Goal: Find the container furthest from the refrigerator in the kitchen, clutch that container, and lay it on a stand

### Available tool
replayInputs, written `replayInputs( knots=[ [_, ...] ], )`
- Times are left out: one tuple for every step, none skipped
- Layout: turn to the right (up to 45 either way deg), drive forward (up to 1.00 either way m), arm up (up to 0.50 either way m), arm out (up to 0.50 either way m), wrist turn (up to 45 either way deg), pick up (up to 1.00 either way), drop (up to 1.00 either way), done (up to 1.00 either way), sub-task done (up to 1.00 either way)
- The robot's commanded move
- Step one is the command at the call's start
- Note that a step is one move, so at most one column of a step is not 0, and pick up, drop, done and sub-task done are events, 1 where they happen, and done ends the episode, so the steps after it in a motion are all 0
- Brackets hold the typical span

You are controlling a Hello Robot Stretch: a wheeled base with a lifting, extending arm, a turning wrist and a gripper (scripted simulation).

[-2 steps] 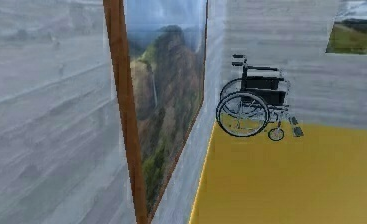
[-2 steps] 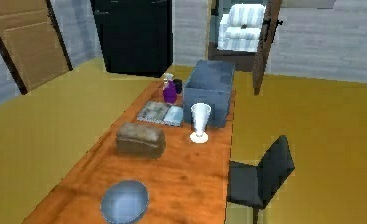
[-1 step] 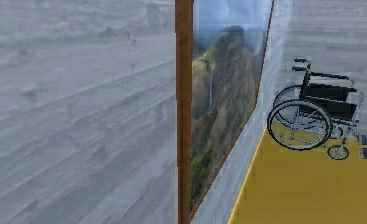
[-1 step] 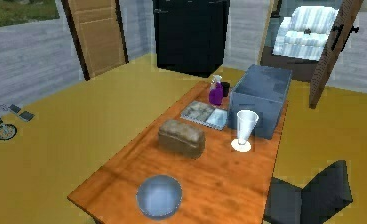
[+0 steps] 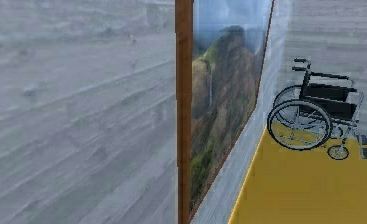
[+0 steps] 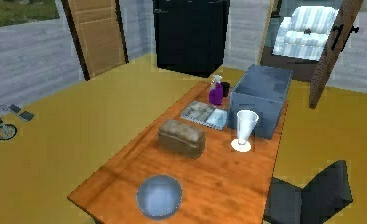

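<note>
This is a home's kitchen-dining room. A wooden dining table carries a bread loaf and a bowl, with a black refrigerator beyond and an armchair through the doorway.

**Wall close ahead, worktop crowded at its far end**

Ahead of me a grey plank wall stands close across the forward view's left, with a framed landscape picture on its side face. Right of it, yellow floor runs free up to a wheelchair.

On my arm side, the worktop carries a blue-grey bowl at its near end, with bare wood between that and a brown loaf. Beyond the loaf, a flat tray-like thing, a purple bottle, a grey box and a white goblet crowd together. A dark chair stands against the worktop's right edge. Open floor lies along its left.
</note>
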Motion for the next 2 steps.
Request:
replayInputs(
  knots=[
    [0.0,0.00,0.26,0.00,0.0,0.00,0.00,0.00,0.00],
    [0.0,0.00,0.00,0.12,0.0,0.00,0.00,0.00,0.00]
  ],
)
